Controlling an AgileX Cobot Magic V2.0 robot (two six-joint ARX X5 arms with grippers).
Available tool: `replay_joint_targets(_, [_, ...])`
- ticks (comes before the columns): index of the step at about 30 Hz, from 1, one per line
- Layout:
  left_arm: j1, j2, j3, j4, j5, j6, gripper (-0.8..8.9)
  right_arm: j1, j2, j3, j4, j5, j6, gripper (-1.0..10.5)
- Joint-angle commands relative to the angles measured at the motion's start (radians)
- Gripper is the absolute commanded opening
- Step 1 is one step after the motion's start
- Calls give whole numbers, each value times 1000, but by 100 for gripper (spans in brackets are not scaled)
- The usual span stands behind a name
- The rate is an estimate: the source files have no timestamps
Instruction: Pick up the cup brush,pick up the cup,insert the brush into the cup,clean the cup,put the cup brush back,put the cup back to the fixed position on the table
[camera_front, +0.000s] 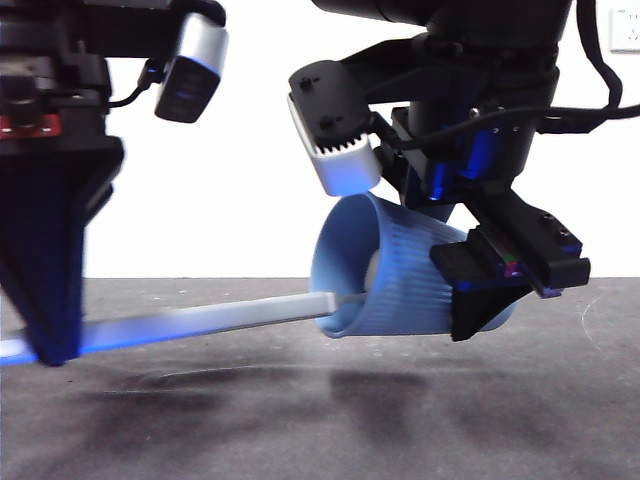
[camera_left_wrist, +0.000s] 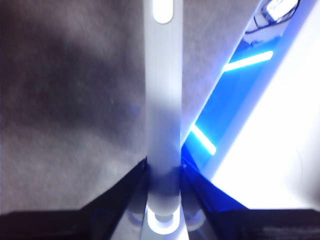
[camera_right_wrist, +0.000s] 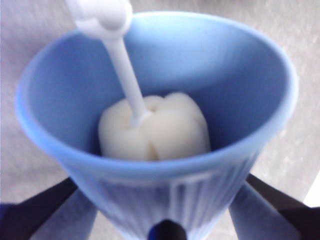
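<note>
The blue ribbed cup (camera_front: 400, 280) hangs above the table (camera_front: 300, 430), tipped on its side with its mouth toward the left. My right gripper (camera_front: 500, 285) is shut on its lower body; in the right wrist view its jaws flank the cup (camera_right_wrist: 165, 195). The cup brush (camera_front: 220, 318) reaches nearly level into the cup's mouth. Its cream sponge head (camera_right_wrist: 155, 127) sits deep inside near the bottom, on a thin white stem (camera_right_wrist: 125, 65). My left gripper (camera_front: 50, 340) is shut on the grey handle (camera_left_wrist: 162, 100), which runs out between its jaws.
Dark shadows of both arms lie on the table under the cup and brush. A white wall stands behind, with a pale socket plate (camera_front: 625, 25) at the upper right. A silver wrist camera (camera_front: 190, 70) hangs at the upper left.
</note>
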Motion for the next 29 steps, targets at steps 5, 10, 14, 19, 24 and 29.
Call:
replay_joint_targets(5, [0, -32, -3, -64, -2, -10, -9, 7, 10, -4, 5, -7, 26, -12])
replay_joint_targets(10, [10, -82, -3, -145, -61, -10, -9, 7, 10, -4, -2, -3, 26, -12])
replay_joint_targets(14, [34, -134, -3, -219, -77, -10, -9, 7, 10, -4, -2, -3, 36, -12])
replay_joint_targets(19, [67, -217, -4, -278, -111, -15, -9, 7, 10, -4, -2, -2, 65, -12])
replay_joint_targets(24, [109, -311, -4, -348, -124, -21, -9, 7, 10, -4, 3, -3, 118, -12])
replay_joint_targets(29, [144, -412, -4, -423, -125, -41, -9, 6, 5, -4, 17, -2, 225, -12])
